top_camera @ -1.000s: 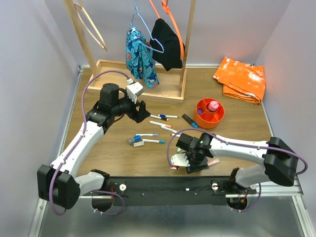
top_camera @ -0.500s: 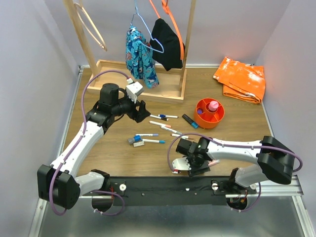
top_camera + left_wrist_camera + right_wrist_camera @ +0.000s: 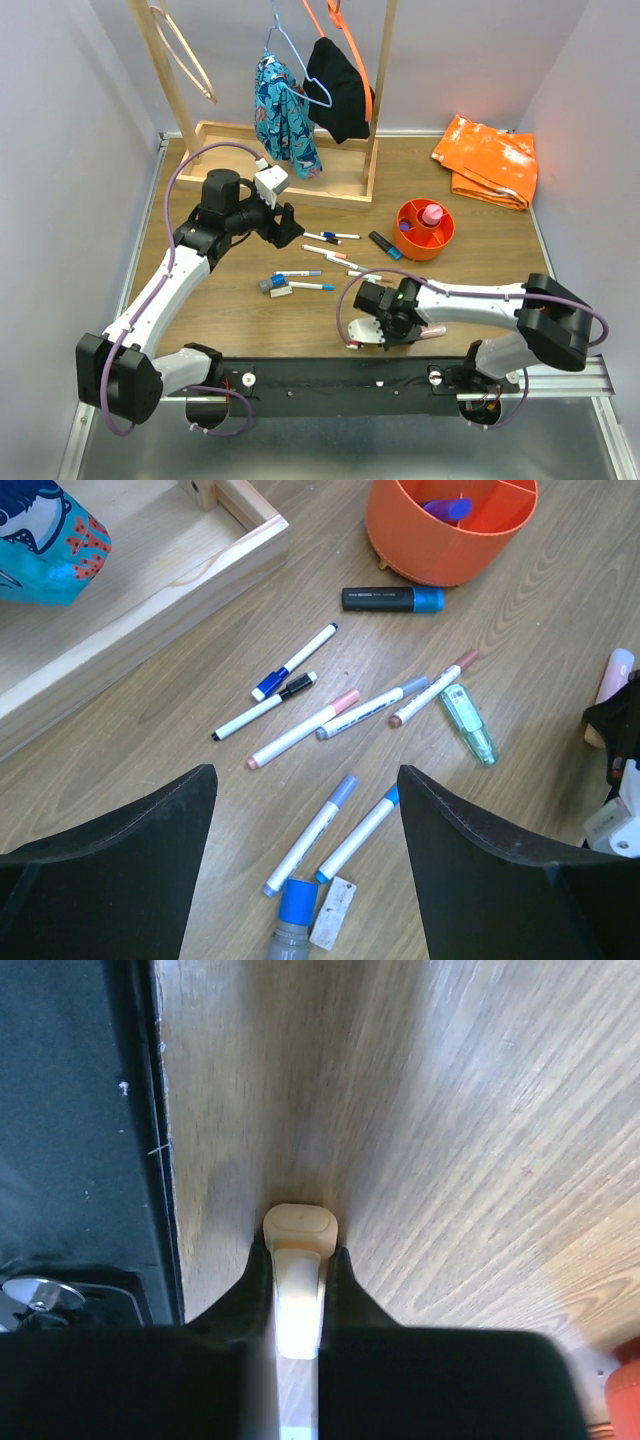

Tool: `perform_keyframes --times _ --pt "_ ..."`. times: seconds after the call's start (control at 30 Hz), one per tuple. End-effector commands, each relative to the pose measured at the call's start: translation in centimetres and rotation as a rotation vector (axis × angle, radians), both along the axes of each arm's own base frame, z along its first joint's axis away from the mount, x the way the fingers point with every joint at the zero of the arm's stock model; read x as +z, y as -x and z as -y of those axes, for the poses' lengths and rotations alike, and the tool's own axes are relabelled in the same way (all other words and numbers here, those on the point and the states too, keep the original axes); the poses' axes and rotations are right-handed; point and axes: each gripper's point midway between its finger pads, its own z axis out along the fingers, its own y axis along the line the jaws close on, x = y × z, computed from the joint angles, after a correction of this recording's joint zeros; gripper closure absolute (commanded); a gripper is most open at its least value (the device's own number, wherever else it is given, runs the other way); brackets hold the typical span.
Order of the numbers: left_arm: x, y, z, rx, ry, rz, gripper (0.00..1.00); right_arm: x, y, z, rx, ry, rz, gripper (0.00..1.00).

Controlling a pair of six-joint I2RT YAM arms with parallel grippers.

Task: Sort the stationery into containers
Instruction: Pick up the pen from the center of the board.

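Stationery [image 3: 303,730] lies loose on the wooden table [image 3: 480,275] on the left-arm side of the orange cup [image 3: 428,250]. Thin white pens [image 3: 293,662] fan out a short way from the cup's foot. A black highlighter [image 3: 390,599] with a blue cap lies just beside the cup's wall, and a mint-green piece [image 3: 468,723] rests a little farther from the cup, near the pen tips. Inside the cup a pink highlighter [image 3: 431,214] stands upright in one compartment and something purple [image 3: 447,508] shows in another. The left arm rises from its base, bends at the elbow and turns its wrist toward the cup. The left gripper [image 3: 305,770] hangs above the pens with its fingers [image 3: 150,850] spread wide and nothing between them. The right arm lies low, its forearm stretched sideways along the table's near edge, well to the near side of the cup, with the wrist pitched down toward the wood. The right gripper [image 3: 299,1253] is clamped on a pale highlighter [image 3: 298,1225], pressing the barrel from both sides, and the rounded cap end pokes out past the fingertips. The highlighter sits low beside the black base rail [image 3: 70,1110], well away from the cup and apart from the other pens. Whether it touches the wood cannot be told.
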Motion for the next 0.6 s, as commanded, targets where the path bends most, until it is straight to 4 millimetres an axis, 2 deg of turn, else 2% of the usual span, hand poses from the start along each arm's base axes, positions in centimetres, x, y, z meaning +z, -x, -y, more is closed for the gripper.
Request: perform_keyframes --times 0.0,0.03,0.07,0.13,0.17,0.23,0.27,0.3,0.33,0.4,0.43,0.5,0.53,0.57 --pt "0.5 1.7 0.6 -0.066 0.045 -0.026 0.18 1.3 -3.8 -4.0 -0.16 -0.124 0.049 0.98" --pt "0.5 2.0 0.7 -0.078 0.048 -0.03 0.18 1.8 -4.0 -4.0 -0.227 -0.138 -0.014 0.99" --pt "0.3 2.3 0.7 -0.089 0.051 -0.036 0.18 3.6 -5.3 -5.7 -0.256 -0.204 -0.007 0.99" --pt "0.1 2.9 0.8 -0.114 0.051 -0.048 0.18 5.9 -7.1 -7.2 -0.339 -0.298 -0.025 0.99" --pt "0.1 3.0 0.8 -0.121 0.048 -0.047 0.18 8.2 -9.0 -8.9 -0.36 -0.378 0.003 0.99" --pt "-0.1 3.4 1.0 -0.146 0.042 -0.066 0.18 10.5 -11.6 -9.6 -0.447 -0.467 0.019 0.99" --pt "0.5 3.3 1.2 -0.159 0.042 -0.055 0.18 11.8 -12.4 -10.4 -0.464 -0.526 -0.002 0.99" --pt "0.0 3.5 1.3 -0.175 0.024 -0.074 0.18 13.7 -14.0 -11.1 -0.481 -0.59 0.019 0.99" --pt "0.2 3.6 1.6 -0.191 0.021 -0.076 0.18 14.9 -15.7 -10.8 -0.524 -0.637 0.039 0.99" --pt "0.7 3.5 2.0 -0.21 0.017 -0.078 0.18 16.9 -17.4 -11.1 -0.546 -0.729 0.05 0.99" --pt "0.8 3.4 2.1 -0.213 0.019 -0.078 0.18 18.0 -19.4 -10.9 -0.602 -0.798 0.093 0.99" --pt "1.0 3.1 2.4 -0.215 0.023 -0.071 0.18 20.3 -20.7 -10.7 -0.621 -0.908 0.134 0.99" --pt "1.0 2.9 2.4 -0.211 0.026 -0.072 0.18 21.1 -22.0 -10.7 -0.64 -0.984 0.185 0.99" --pt "1.1 2.9 2.4 -0.209 0.027 -0.071 0.18 21.6 -22.5 -10.5 -0.648 -1.013 0.22 0.99"
